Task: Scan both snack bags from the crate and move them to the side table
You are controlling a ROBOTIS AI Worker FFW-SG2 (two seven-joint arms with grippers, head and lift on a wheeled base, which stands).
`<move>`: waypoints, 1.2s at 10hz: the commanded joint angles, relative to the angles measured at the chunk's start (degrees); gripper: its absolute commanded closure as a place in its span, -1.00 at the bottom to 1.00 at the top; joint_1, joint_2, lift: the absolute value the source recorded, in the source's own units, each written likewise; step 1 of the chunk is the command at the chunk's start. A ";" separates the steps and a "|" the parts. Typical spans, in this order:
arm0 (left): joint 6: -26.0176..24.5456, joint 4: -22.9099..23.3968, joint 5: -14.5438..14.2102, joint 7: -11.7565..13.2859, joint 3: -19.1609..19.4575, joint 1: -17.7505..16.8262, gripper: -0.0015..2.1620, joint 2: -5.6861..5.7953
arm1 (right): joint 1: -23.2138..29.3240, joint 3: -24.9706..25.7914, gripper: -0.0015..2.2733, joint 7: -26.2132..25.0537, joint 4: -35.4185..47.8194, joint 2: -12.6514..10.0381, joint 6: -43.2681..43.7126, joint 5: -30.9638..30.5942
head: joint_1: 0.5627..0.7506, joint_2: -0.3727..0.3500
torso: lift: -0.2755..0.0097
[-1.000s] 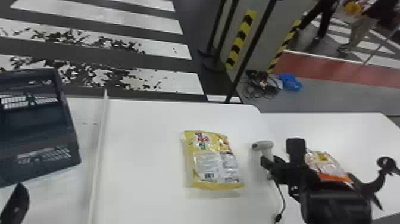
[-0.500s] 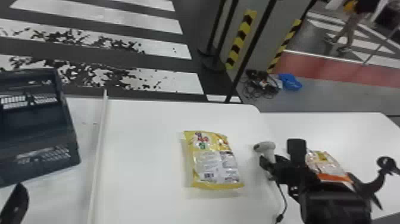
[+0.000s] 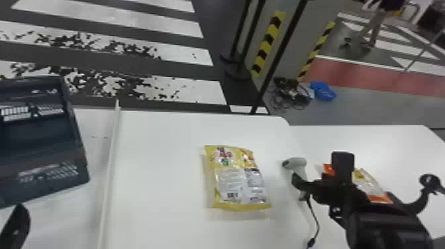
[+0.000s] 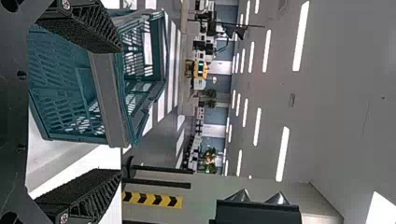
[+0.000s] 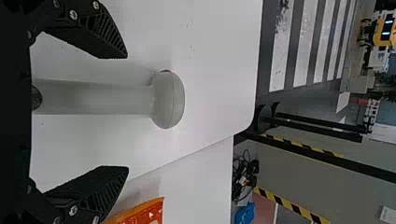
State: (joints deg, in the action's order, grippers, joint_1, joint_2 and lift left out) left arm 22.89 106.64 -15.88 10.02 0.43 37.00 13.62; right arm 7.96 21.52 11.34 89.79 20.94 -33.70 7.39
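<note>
Well, start nearest, at the head view's bottom left corner: find the left gripper point(image 3: 15, 226), with one dark finger in sight. From the left wrist view, read the fingers point(image 4: 84, 30) as wide apart, with the slatted side of the crate point(image 3: 33, 162) seen between and beyond.

At the right, find the right gripper point(image 3: 302, 186) on its black arm, reaching in over the near part of the worktable point(image 3: 159, 185). In the right wrist view, see its fingers point(image 5: 105, 37) parted to either side of the pale handheld scanner point(image 3: 297, 163), handle between, a gap left on both sides, clamped on nothing. Note the scanner lying down, head pointing left, close to the worktable's right-hand edge, with a thin black cable point(image 3: 317, 218) trailing from its base toward the near edge.

Just left of the scanner and apart from it, see the yellow snack bag point(image 3: 235, 178) flat on the worktable, back label and barcode up. To the right, on the side table point(image 3: 402, 147), find the orange snack bag point(image 3: 367, 180), lying partly hidden behind the right arm.

Over on the left, past a long pale strip point(image 3: 111, 162), see the dark crate, cut off by the view's edge.

Farther out, on the floor, note tangled cables point(image 3: 291, 94) beside a blue item point(image 3: 322, 91), then black posts point(image 3: 281, 53) and the broad white crossing stripes point(image 3: 109, 16).
</note>
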 commanded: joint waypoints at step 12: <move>0.18 -0.82 -0.29 0.26 0.36 0.00 -0.92 -0.09 | -0.66 3.61 -0.87 19.77 7.41 -0.11 -30.25 20.30 | 0.41 -0.56 | 0.24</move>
State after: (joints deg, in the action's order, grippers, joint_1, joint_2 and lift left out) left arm 23.03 105.85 -16.16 10.28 0.77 37.00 13.53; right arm 7.82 25.80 31.08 97.90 20.82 -63.79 27.70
